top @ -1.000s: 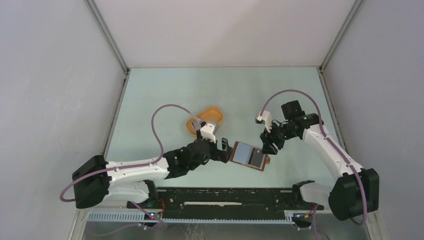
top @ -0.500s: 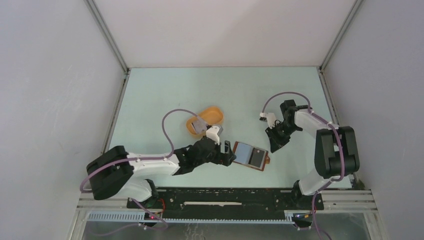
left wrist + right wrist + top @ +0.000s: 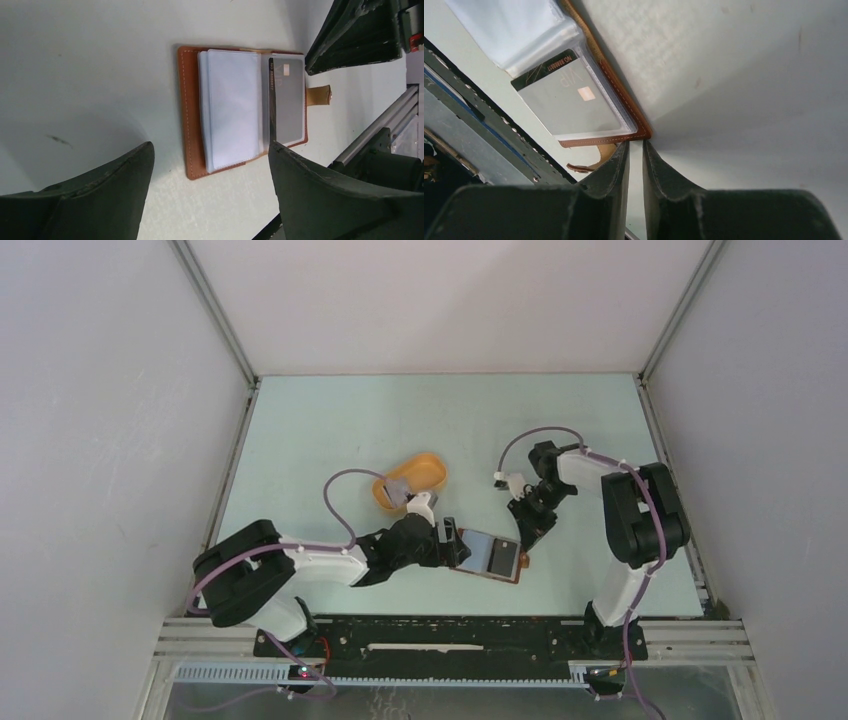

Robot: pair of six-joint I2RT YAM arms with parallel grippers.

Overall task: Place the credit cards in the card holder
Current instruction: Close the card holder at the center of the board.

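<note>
The card holder (image 3: 478, 552) lies open on the table, brown edge (image 3: 189, 110) and clear sleeves up. A grey credit card (image 3: 287, 100) marked VIP sits in its right-hand sleeve, and also shows in the right wrist view (image 3: 574, 102) and the top view (image 3: 504, 558). Another grey card (image 3: 398, 487) lies in the orange tray. My left gripper (image 3: 453, 542) is open and empty just off the holder's left edge, with its fingers (image 3: 100, 200) spread narrower than the holder. My right gripper (image 3: 635, 144) is shut and empty, its tips at the holder's brown corner (image 3: 643, 132); it also shows in the top view (image 3: 527, 530).
The orange-yellow oval tray (image 3: 428, 468) stands behind the left gripper. The holder's clasp strap (image 3: 318, 95) sticks out towards the right gripper. A black rail (image 3: 450, 635) runs along the table's near edge. Grey walls close in the left, right and far sides.
The left gripper has slid closer to the holder's left edge. The right gripper swung away, then came back to the holder's right corner. The holder shifted slightly left.
</note>
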